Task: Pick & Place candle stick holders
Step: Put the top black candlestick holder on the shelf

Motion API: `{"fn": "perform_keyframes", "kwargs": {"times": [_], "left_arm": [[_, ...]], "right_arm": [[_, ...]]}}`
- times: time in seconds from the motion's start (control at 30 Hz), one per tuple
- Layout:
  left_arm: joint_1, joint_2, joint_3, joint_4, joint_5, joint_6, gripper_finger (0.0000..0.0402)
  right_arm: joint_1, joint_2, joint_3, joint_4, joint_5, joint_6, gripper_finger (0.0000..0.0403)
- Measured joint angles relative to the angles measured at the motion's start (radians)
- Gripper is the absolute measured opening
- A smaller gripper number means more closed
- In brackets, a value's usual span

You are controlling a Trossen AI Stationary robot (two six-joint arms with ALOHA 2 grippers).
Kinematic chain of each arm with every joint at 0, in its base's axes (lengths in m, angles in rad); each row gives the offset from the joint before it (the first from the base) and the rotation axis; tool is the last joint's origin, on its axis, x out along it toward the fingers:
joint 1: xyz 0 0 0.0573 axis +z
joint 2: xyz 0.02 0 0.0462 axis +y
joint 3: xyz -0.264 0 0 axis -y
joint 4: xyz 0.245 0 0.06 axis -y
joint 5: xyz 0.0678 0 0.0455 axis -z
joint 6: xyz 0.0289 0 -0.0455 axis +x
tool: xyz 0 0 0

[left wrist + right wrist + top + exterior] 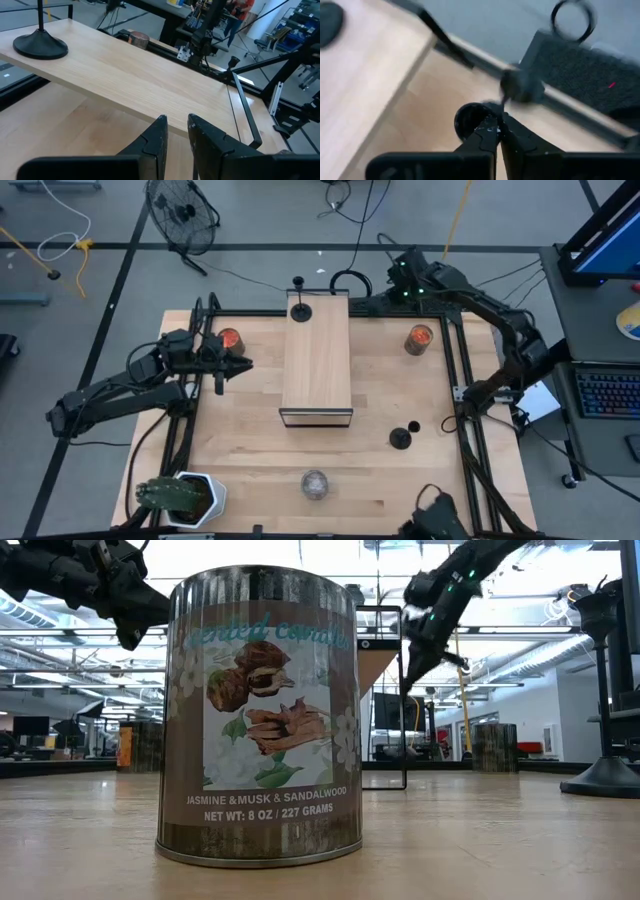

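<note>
Overhead, we see a pale wooden table (250,470) with a raised wooden platform (318,360) at its middle. One candle stick holder (299,308) stands on the platform's far end; a second holder (401,439) stands on the table right of the platform, near the right rail. The right gripper (496,131) hovers by the platform's far right corner, fingers pinched on a third holder (470,117). The left gripper (176,132) hangs left of the platform, fingers narrowly parted, holding nothing. Two orange-topped jars (419,338) sit toward the far corners, a silvery candle tin (314,483) near the front edge, a potted plant (180,498) front left. Beyond lie grey floor, a fan (183,212) and cables.
</note>
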Motion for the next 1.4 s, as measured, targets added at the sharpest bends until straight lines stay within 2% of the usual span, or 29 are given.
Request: {"fn": "perform_keyframes", "kwargs": {"times": [0.13,0.27,0.5,0.77,0.87,1.03,1.4], "left_arm": [[0.0,0.0,0.0,0.009,-0.001,0.0,0.0081],[0.0,0.0,0.0,0.031,-0.001,0.0,0.0081],[0.0,0.0,0.0,0.05,0.0,0.0,0.0081],[0.0,0.0,0.0,0.051,0.0,-0.011,0.0081],[0.0,0.0,0.0,0.051,0.008,-0.011,0.0081],[0.0,0.0,0.0,0.051,0.009,-0.011,0.0081],[0.0,0.0,0.0,0.049,0.01,-0.026,0.0081]], "right_arm": [[0.0,-0.081,0.001,-0.043,-0.008,0.013,0.0001],[0.003,-0.161,0.001,-0.067,-0.062,0.041,0.0001],[0.013,-0.273,0.001,-0.04,-0.27,0.103,0.0001],[0.054,-0.328,0.005,0.133,-0.477,0.243,0.0001],[0.076,-0.308,0.054,0.138,-0.518,0.273,0.0001],[0.122,-0.228,0.175,0.094,-0.518,0.27,0.0001],[0.169,0.012,0.504,-0.226,-0.517,0.187,0.0001]]}}
